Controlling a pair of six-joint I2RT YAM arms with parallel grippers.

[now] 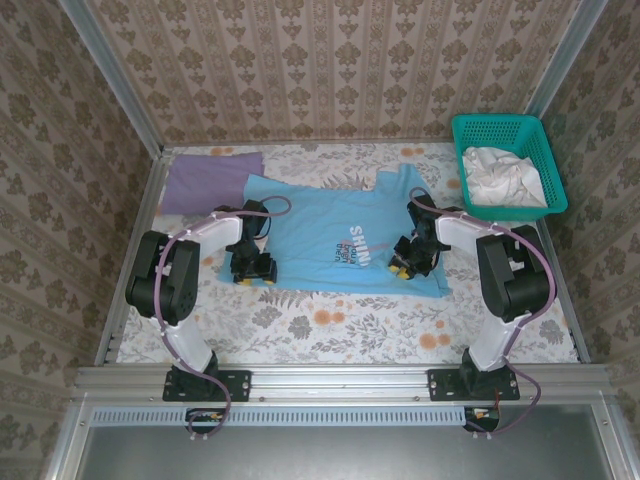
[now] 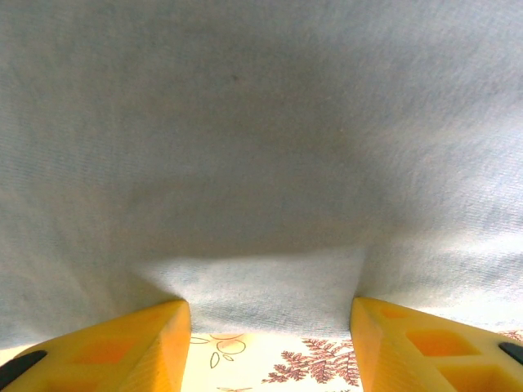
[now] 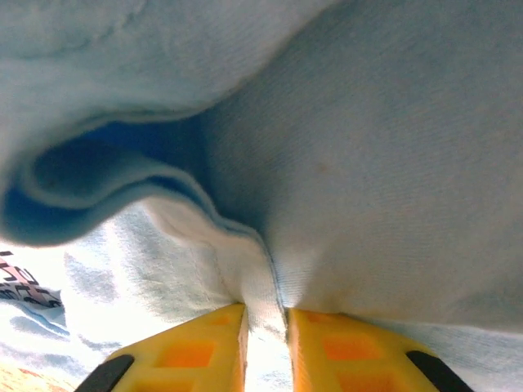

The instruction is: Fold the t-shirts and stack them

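Observation:
The sky-blue t-shirt [image 1: 320, 235] with its white chest print lies spread across the middle of the table. A plain lavender t-shirt [image 1: 205, 180] lies flat at the back left. My left gripper [image 1: 255, 270] sits at the blue shirt's left edge. In the left wrist view the left gripper [image 2: 270, 314] is open, its yellow fingers wide apart, and the edge of the blue cloth [image 2: 261, 147] lies across the gap at their tips. My right gripper [image 1: 403, 265] is over the shirt's right part. In the right wrist view the right gripper [image 3: 265, 314] is shut on a raised fold of the blue cloth [image 3: 392, 163].
A teal mesh basket [image 1: 540, 140] stands at the back right with a crumpled white cloth [image 1: 500, 178] inside. The floral tablecloth [image 1: 330, 325] is bare in front of the shirt. Patterned walls close in the table's back and sides.

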